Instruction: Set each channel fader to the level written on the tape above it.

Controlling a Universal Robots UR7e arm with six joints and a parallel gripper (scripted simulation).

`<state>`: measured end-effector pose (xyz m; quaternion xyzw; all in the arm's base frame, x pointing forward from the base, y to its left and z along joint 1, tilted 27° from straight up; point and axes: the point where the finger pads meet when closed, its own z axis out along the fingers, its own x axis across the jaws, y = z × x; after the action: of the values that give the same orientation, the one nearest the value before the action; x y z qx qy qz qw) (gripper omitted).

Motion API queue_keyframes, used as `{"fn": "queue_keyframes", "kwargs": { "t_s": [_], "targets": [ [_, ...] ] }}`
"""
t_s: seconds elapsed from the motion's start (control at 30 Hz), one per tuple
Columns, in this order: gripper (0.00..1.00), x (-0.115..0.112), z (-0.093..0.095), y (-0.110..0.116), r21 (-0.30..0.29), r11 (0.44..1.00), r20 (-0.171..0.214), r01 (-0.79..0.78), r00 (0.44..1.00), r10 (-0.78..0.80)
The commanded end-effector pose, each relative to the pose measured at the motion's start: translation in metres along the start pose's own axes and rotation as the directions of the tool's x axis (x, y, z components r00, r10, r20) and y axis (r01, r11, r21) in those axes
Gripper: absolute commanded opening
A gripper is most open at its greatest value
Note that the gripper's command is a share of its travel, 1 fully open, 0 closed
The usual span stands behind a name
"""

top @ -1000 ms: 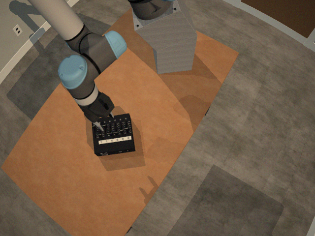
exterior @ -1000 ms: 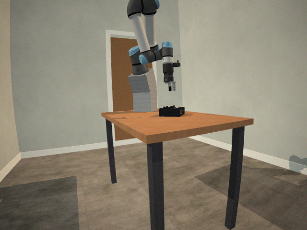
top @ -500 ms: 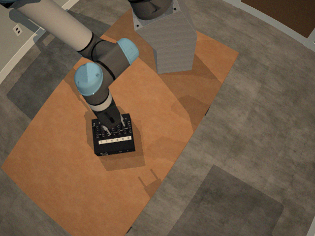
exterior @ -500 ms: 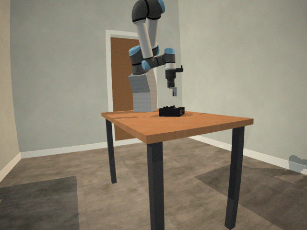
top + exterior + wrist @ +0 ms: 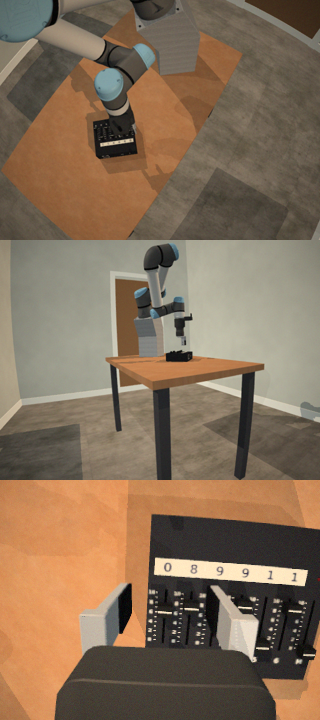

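Note:
The black lighting desk [image 5: 115, 139] stands flat on the wooden table. In the wrist view the desk [image 5: 227, 600] carries a pale tape [image 5: 230, 572] that reads 0 8 9 9 1 1. Below the tape run the fader slots. Two caps [image 5: 162, 612] [image 5: 191, 608] sit high at the left, and two caps [image 5: 264, 650] [image 5: 307, 654] sit low at the right. My gripper [image 5: 168, 599] is open and empty, hovering above the desk's left end. Its right finger hides one fader. From the side, the gripper [image 5: 183, 341] hangs a little above the desk [image 5: 179, 356].
The arm's grey pedestal [image 5: 171, 43] stands at the far end of the table. The table edge runs close behind the desk in the side view. A door [image 5: 126, 325] is in the wall behind.

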<state>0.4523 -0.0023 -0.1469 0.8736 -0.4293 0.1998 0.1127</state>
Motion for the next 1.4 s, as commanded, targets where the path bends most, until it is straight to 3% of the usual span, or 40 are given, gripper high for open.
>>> {"fn": "queue_keyframes", "kwargs": {
  "t_s": [0.0,0.13,0.17,1.37],
  "targets": [
    [1.00,-0.0020,0.0025,-0.0007,0.002,0.999,-0.007,-0.037,0.999,0.037],
    [1.00,-0.0021,0.0026,-0.0007,0.002,0.999,-0.007,-0.038,0.999,0.038],
    [0.00,-0.0021,0.0026,-0.0007,0.002,0.999,-0.007,-0.038,0.999,0.038],
    [0.00,-0.0021,0.0026,-0.0007,0.002,0.999,-0.007,-0.038,0.999,0.038]
  ]
}}
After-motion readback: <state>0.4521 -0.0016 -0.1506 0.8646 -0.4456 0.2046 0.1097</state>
